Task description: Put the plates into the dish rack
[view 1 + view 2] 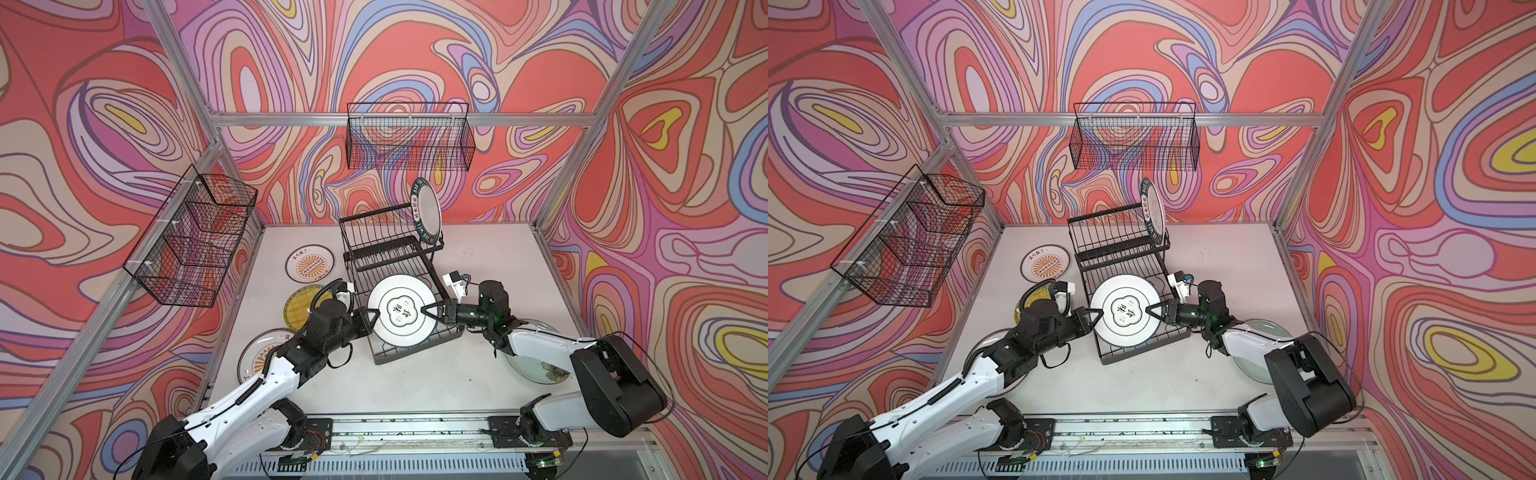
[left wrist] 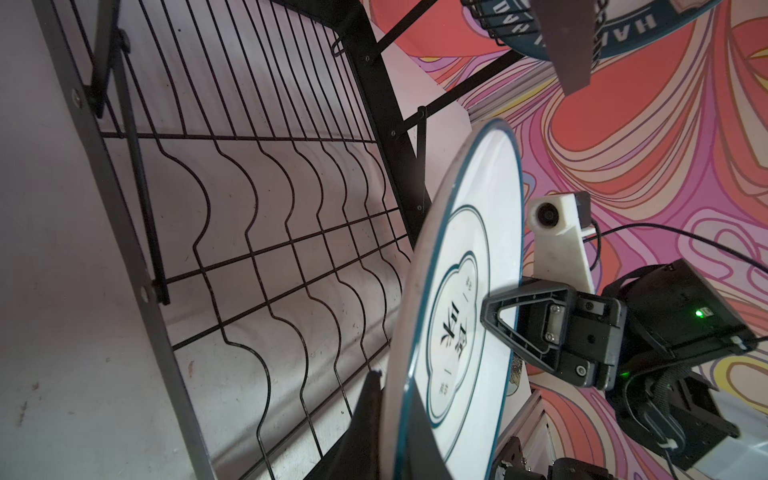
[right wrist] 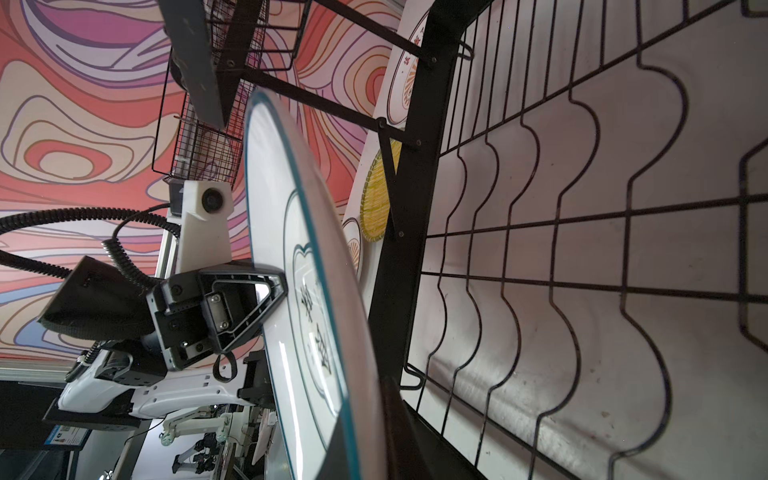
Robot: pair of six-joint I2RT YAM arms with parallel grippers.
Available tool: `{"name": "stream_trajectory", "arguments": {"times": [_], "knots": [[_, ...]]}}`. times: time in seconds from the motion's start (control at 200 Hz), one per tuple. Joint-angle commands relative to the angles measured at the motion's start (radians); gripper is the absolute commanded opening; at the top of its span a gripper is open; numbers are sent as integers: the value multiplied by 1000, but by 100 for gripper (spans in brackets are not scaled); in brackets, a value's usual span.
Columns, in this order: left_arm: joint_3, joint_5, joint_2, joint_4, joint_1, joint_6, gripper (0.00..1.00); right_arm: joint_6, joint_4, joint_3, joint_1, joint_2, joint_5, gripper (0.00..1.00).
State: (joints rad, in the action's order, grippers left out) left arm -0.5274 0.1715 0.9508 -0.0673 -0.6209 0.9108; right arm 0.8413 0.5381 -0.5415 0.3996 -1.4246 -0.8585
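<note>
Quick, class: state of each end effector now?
Left end effector: closed on the cloud-outline plate rim.
Right end effector: closed on the same plate's opposite rim.

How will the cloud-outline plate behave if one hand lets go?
The plate looks glossy, so probably stiff, breakable and slippery. Pinched only at opposite rim edges by the left hand and right hand, it would likely stay held in the other hand's grip.

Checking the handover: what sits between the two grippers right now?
The cloud-outline plate, above the rack. The left gripper and right gripper pinch its opposite rims, as both top views show.
</note>
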Motion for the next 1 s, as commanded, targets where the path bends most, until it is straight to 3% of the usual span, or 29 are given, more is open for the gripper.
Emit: {"name": "stream_trajectory", "arguments": {"times": [0.0, 0.16, 0.381, 0.496, 0.706, 0.992], "knots": [[-20, -27, 8, 18, -13, -42, 12, -62, -24, -54, 35, -5, -7, 0], [-53, -69, -11, 119, -13, -73, 23, -122, -118, -92, 35, 12, 9, 0], [-128, -155, -12, 318, -13, -142, 28, -254, -343, -133, 35, 93, 74, 0], [-157, -167, -23, 381, -13, -171, 40, -300, -420, -153, 34, 145, 120, 0], [-209, -210, -69, 487, -13, -234, 42, -311, -426, -170, 35, 173, 127, 0], [-130, -206, -180, 486, -13, -231, 43, -440, -531, -241, 35, 278, 141, 0]]}}
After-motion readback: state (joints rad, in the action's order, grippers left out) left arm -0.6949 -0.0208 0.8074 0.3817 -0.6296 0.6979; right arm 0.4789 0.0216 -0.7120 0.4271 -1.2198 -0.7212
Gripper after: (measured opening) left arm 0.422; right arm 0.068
